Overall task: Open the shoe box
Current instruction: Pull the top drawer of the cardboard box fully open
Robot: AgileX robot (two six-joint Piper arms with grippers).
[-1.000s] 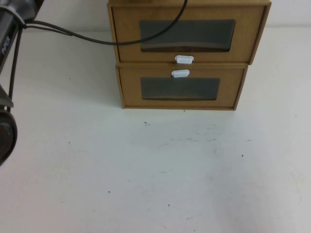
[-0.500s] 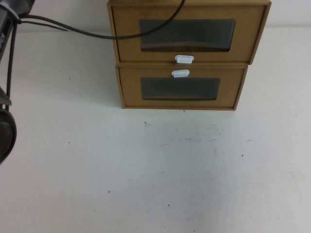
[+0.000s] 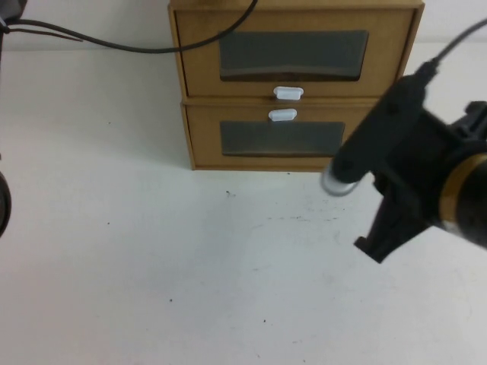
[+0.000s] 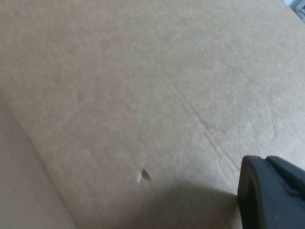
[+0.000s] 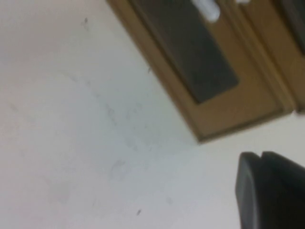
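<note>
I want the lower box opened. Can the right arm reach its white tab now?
Likely yes: the right gripper, jaws shut, hangs over bare table before the lower box, tab unobstructed. Left gripper is close against plain cardboard.

**White, speckled surface in soft, even light**

The white surface (image 3: 190,289) fills much of the view. Small dark specks (image 3: 227,193) dot it, and faint grey scuffs (image 3: 304,219) lie near the centre. At 12 o'clock brown boxes stand on it.
</note>
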